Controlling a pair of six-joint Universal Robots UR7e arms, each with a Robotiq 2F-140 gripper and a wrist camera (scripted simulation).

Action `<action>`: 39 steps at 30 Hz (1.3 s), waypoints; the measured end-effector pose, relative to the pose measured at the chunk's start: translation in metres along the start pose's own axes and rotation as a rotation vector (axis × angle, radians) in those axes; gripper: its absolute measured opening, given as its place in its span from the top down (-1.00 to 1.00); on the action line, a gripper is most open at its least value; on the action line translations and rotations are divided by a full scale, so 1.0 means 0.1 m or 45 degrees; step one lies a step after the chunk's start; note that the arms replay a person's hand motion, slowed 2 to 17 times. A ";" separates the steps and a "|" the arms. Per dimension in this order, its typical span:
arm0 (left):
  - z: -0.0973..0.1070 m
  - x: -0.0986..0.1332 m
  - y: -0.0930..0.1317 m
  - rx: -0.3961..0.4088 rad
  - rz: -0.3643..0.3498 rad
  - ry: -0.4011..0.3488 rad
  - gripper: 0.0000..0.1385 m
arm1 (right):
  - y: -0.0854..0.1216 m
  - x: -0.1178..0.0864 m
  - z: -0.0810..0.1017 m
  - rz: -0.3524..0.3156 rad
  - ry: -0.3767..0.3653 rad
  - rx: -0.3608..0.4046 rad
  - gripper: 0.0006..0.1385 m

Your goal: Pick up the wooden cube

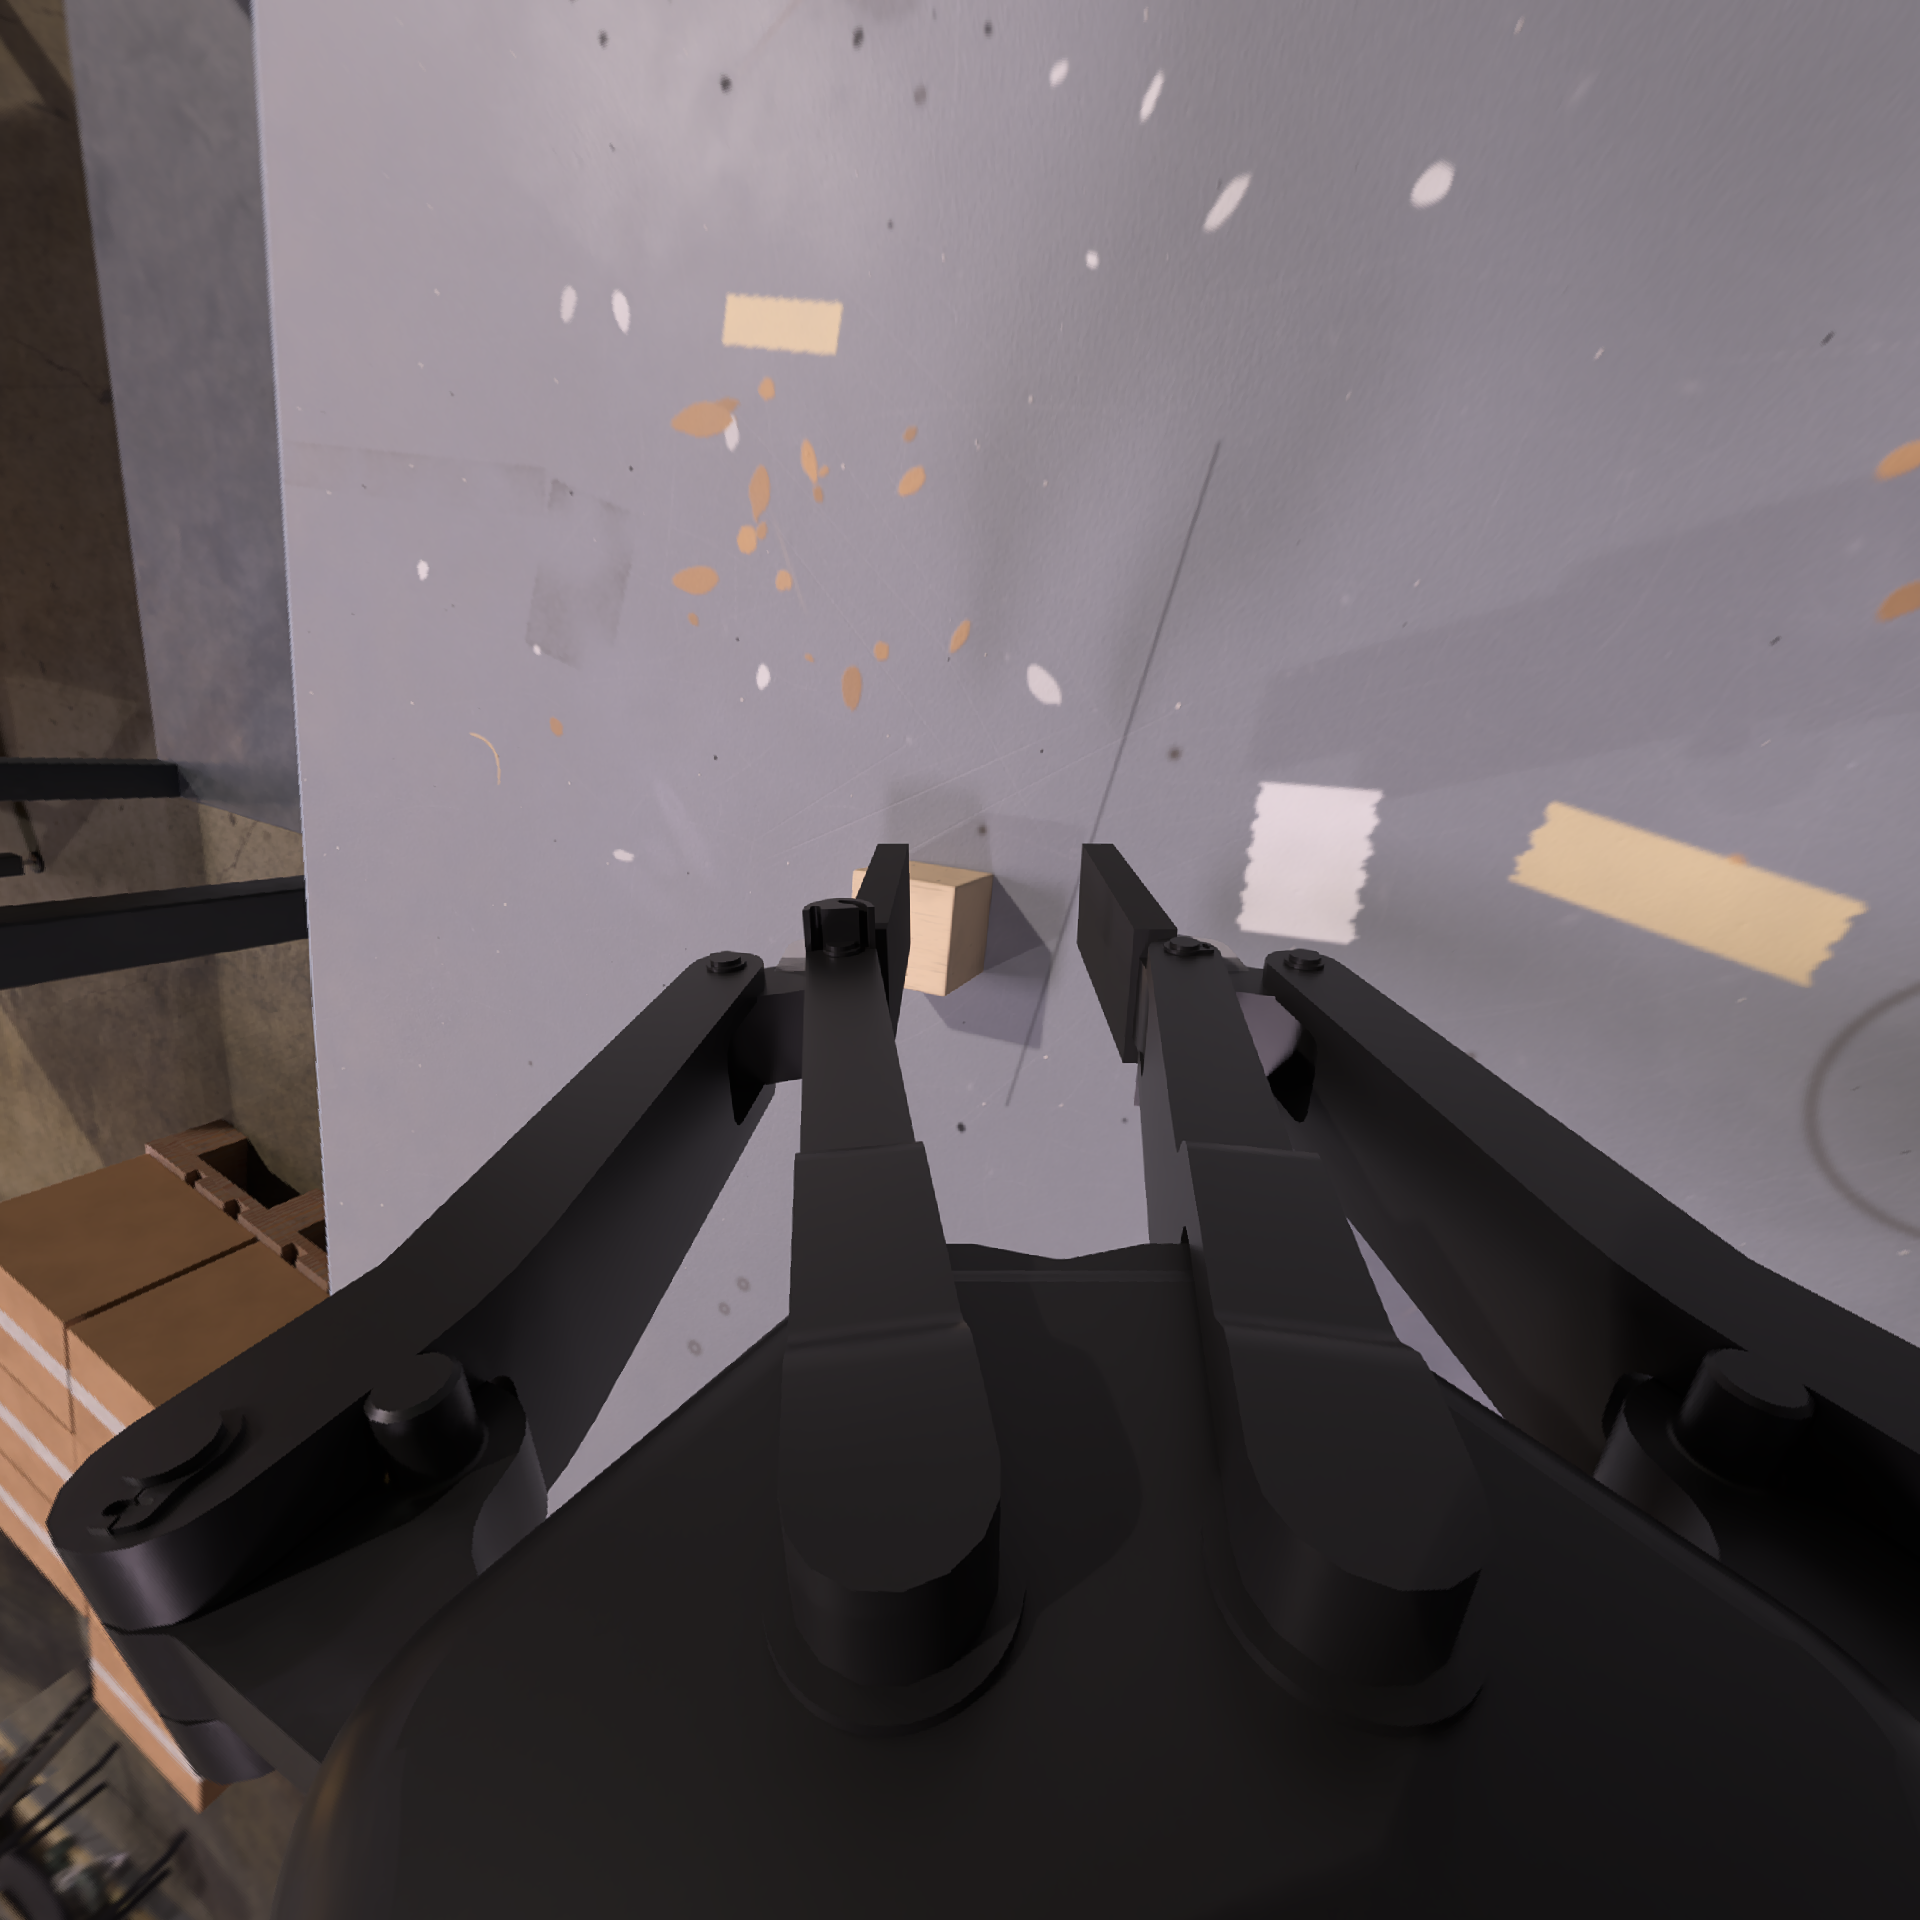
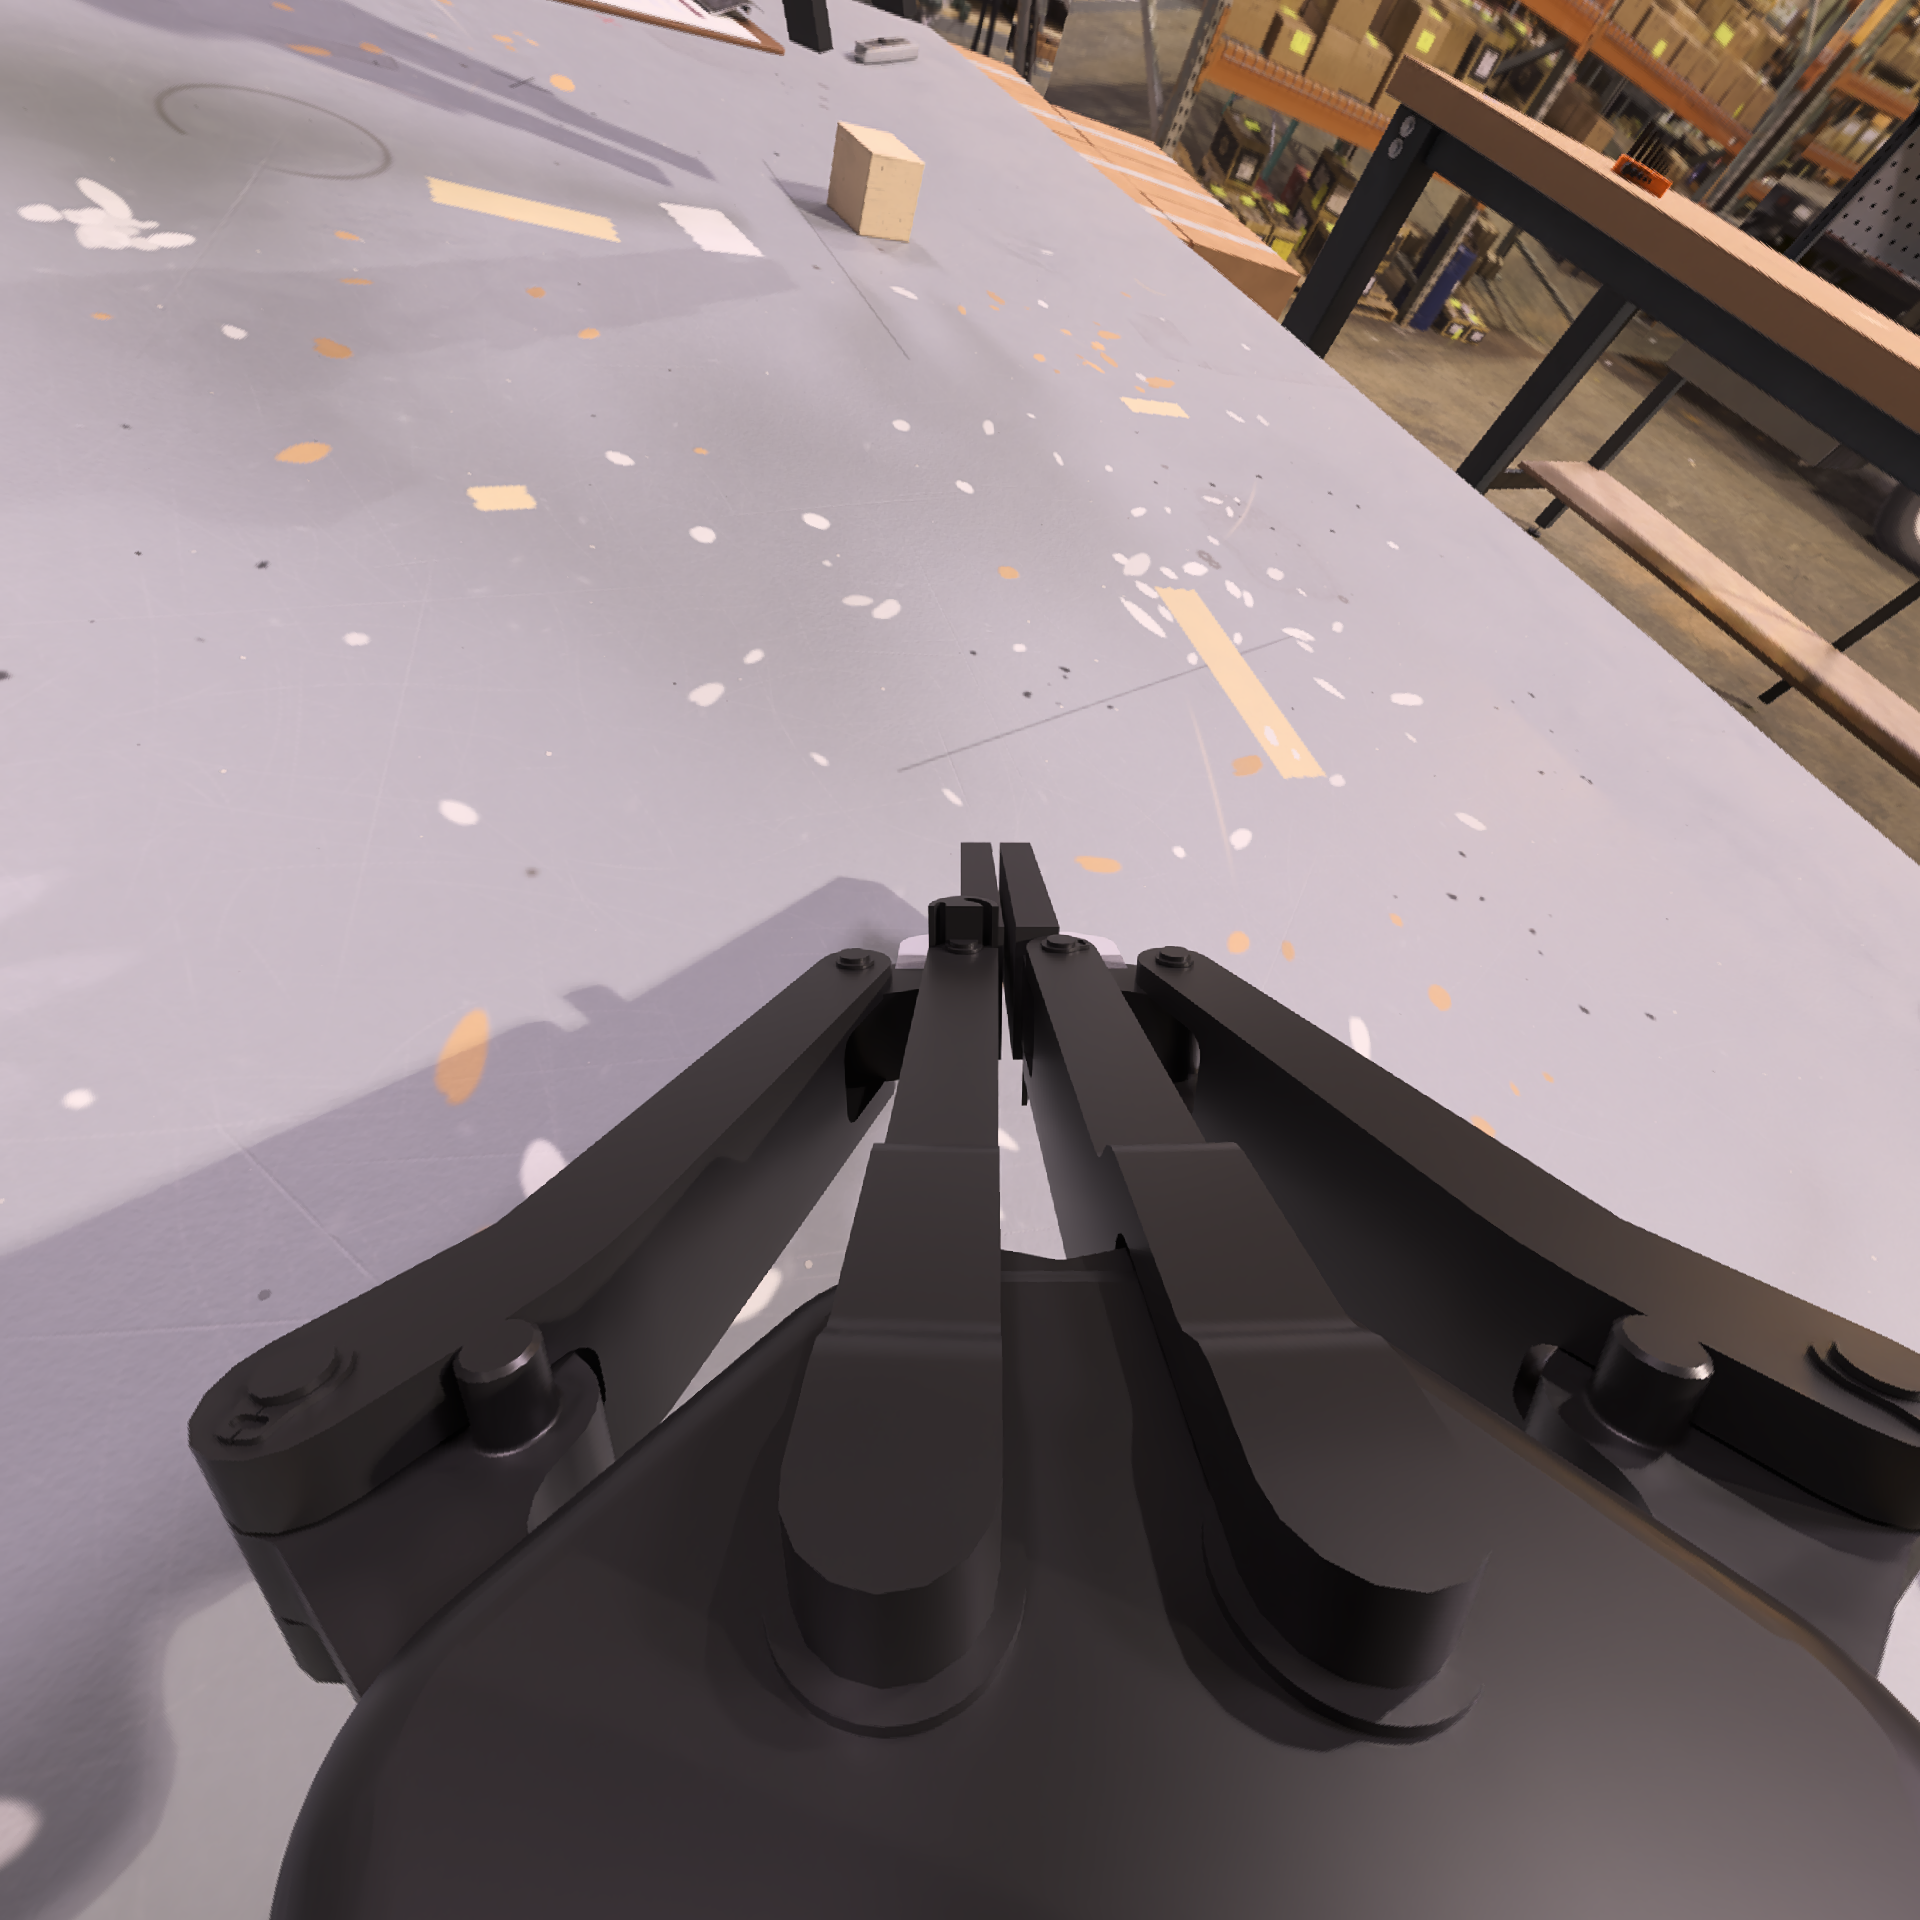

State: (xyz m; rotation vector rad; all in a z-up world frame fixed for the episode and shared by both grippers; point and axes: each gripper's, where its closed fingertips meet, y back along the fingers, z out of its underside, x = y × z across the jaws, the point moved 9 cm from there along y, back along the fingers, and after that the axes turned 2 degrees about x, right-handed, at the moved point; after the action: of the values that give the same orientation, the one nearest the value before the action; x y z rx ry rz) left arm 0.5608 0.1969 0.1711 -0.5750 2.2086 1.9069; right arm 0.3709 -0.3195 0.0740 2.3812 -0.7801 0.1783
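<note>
Cube (image 1: pixel 940 928) mid-frame on tabletop (image 1: pixel 1351 520), my left gripper (image 1: pixel 992 914) spread above it; right gripper (image 2: pixel 1006 883) pinched together, empty, cube upper centre.

Left gripper (image 1: pixel 992 914): matte black throughout, no markings. Rounded domed base; two broad curved outer links and two narrower inner bars per unit. Flat rectangular pads (image 1: pixel 1117 935) at finger ends. Round pivot pins with slotted retaining clips at joints. Right gripper (image 2: pixel 997 883): same build, charcoal-black with faint sheen on links. Thick cylindrical knuckle bosses at base. No cables noted on either.
</note>
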 end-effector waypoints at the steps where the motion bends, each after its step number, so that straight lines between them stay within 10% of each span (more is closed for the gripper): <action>1: 0.02 -0.02 -0.04 -0.016 0.005 -0.016 0.36 | 0.00 0.00 0.00 -0.001 0.003 -0.002 0.98; 29: 0.26 -0.41 -0.78 -0.201 0.184 -0.112 0.17 | -0.04 -0.01 0.00 -0.009 0.039 -0.035 0.99; 39: 0.23 -0.41 -0.78 -0.194 0.246 -0.115 0.38 | -0.04 -0.01 0.00 -0.011 0.042 -0.034 0.99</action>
State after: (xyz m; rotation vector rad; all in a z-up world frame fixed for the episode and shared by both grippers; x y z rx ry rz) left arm 0.6265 0.2180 0.1112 -0.2984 2.1438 2.1646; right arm 0.3721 -0.3164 0.0712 2.3507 -0.7519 0.2020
